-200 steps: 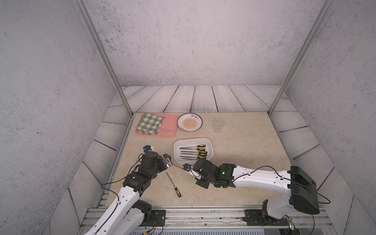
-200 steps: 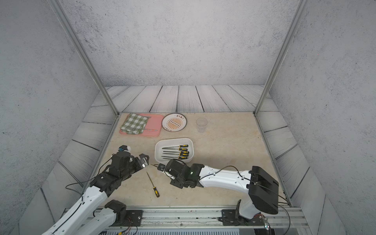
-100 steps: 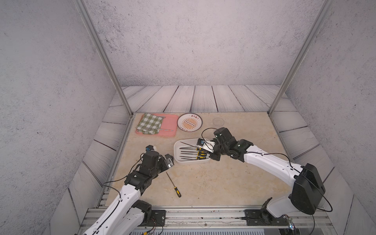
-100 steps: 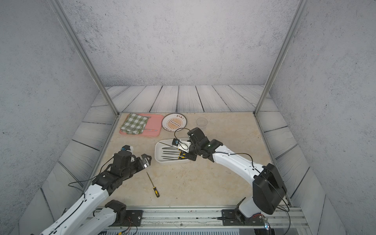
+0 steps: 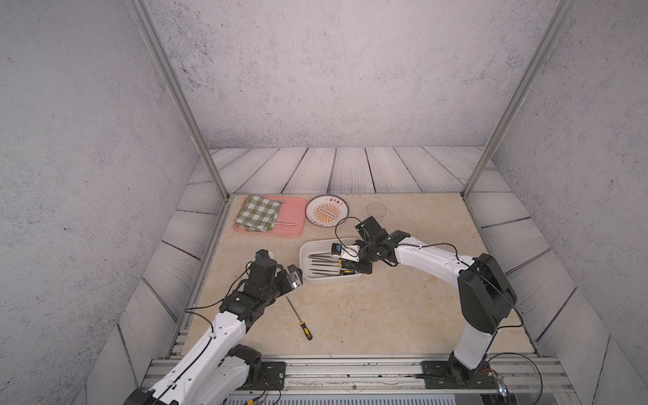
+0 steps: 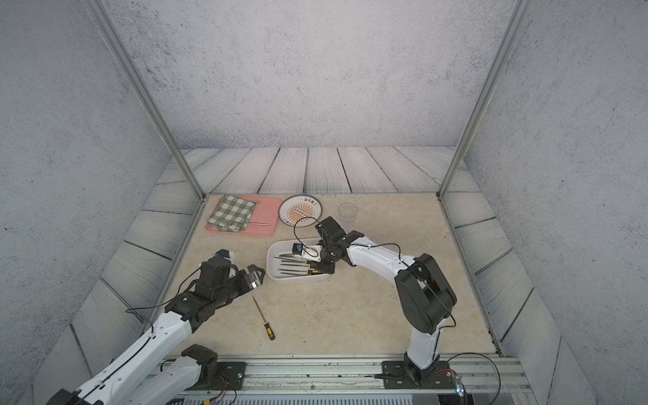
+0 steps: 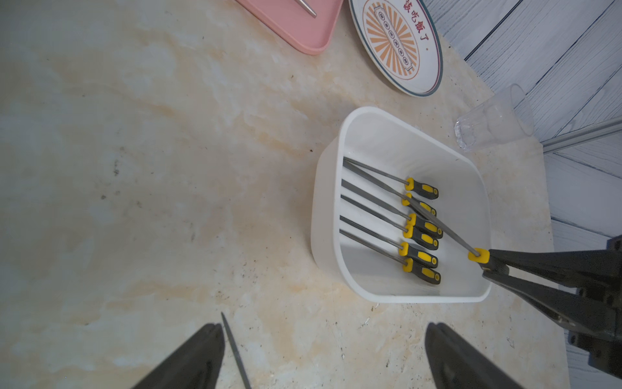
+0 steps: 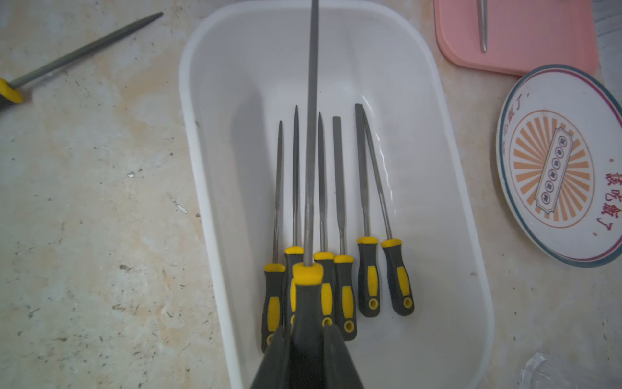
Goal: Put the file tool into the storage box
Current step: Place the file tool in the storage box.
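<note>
Slim grey-steel file tool w/ black-and-yellow handle [image 8: 311, 134] hung in the air over the shallow white plastic storage box [image 8: 208, 168]. Its handle was pinched tight in the right gripper [image 8: 306, 331], shaft running along the box toward its 9 o'clock end in a top view. Couldn't tell if the tip touched the box.

Change vs 1 s before: that gripper had been up above the table, approx 6 o'clock of the box. It had since swung over the box's 3 o'clock end. So pick + carry looked done, w/ only lowering & release left.

6 like files [image 8: 368, 276] lay side by side inside. 1 more file [image 5: 298, 318] lay on the beige tabletop [image 5: 385, 315] at 7 o'clock of the box, so prob. another round.

Right arm reached in from its base at 4 o'clock, wrist tipped down. Left gripper [image 7: 323, 326] sat at 9 o'clock of the box, fingers spread wide, empty, near the loose file's tip.
</note>
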